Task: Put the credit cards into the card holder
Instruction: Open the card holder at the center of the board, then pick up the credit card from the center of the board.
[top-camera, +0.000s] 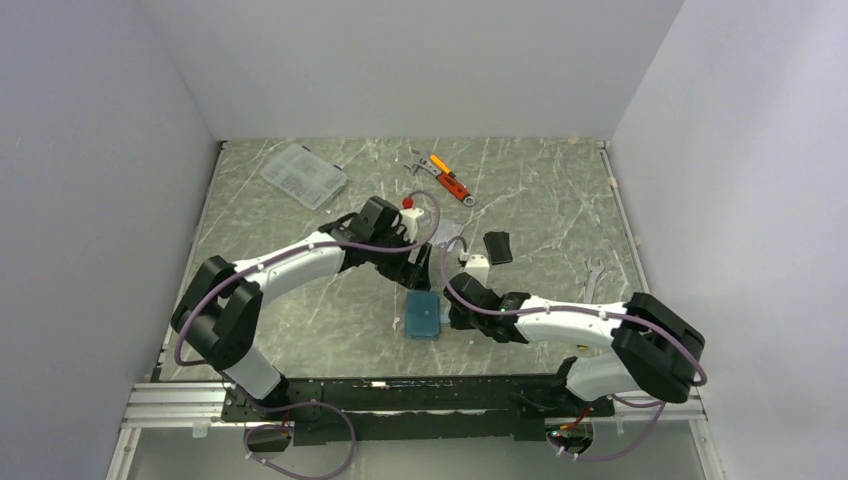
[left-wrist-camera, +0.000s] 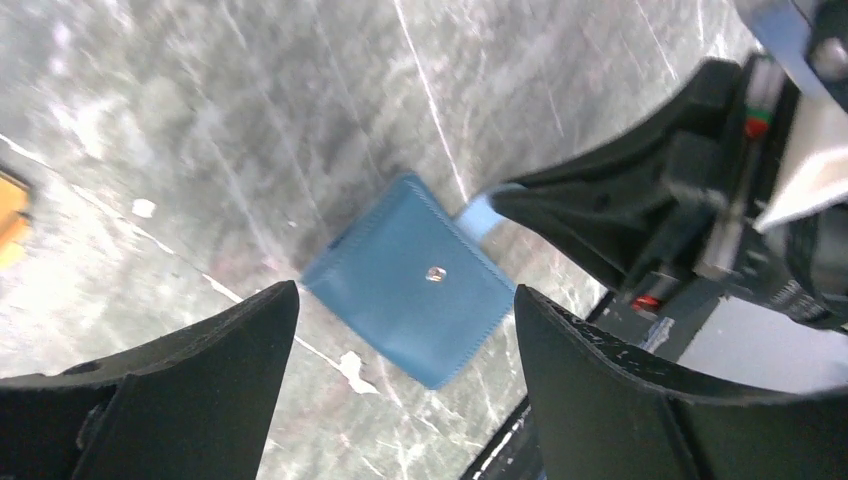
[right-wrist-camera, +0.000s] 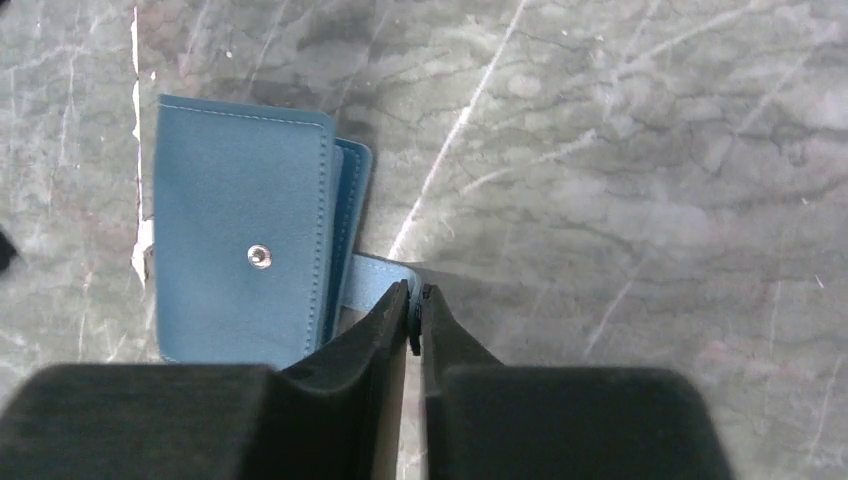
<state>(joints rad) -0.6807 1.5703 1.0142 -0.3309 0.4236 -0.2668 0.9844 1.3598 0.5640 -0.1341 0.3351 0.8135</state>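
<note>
- Grey-green marbled table (top-camera: 540, 200), boxed in by white walls (top-camera: 400, 60), carries the card holder (right-wrist-camera: 240, 250). It lies flat and folded shut near the arms' bases, snap stud (right-wrist-camera: 260, 256) facing up, between your two grippers.
- Your right gripper (right-wrist-camera: 415, 298) has its fingers pressed together on the end of the light-blue closure tab (right-wrist-camera: 372, 282) that pokes out from the holder's edge. It looks like a pinch right at the tab's tip, so judge the bite as shallow.
- Your left gripper (left-wrist-camera: 405, 295) hangs above the holder with its fingers spread wide, gripping nothing.
- The step in hand, by my reading, is opening the holder. Draw the tab up and over the fold, not sideways, or the whole wallet is likely to slide on the smooth stone.
- Bring the left fingers down to pin the lower flap before you lift, since a wallet this light may otherwise rise in one piece.
- If the tab slips out, take it again deeper between the pads.
- A dark stack of what look like credit cards lies beyond your right gripper. An orange scrap (left-wrist-camera: 10, 215) at the left edge of the left wrist view may be another, but it is too cropped to tell.
</note>
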